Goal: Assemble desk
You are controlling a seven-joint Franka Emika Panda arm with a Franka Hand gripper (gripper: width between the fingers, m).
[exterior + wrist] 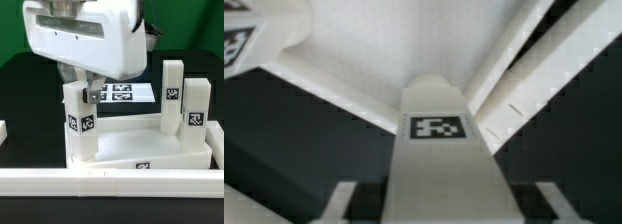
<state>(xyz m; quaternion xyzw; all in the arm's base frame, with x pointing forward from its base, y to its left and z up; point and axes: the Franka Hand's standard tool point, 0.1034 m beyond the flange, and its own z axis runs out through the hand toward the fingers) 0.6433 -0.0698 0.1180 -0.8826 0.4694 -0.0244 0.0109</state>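
The gripper (pixel 82 82) is clamped on a white block leg (pixel 80 122), one finger (pixel 345 203) on each side face. It grips the leg near the top, most likely so the lower end stays free to seat in a corner socket. From the wrist view the leg runs straight away from the fingers, its square tag (pixel 439 127) facing the camera, and beneath its far end lies the tabletop (pixel 150 158) with its raised rim. Whether the leg's foot has already entered the socket is hard to say. Beyond the gripper two more legs (pixel 173 95) (pixel 195 112) stand upright at the tabletop's other corners. Farther still lies the marker board (pixel 120 93).
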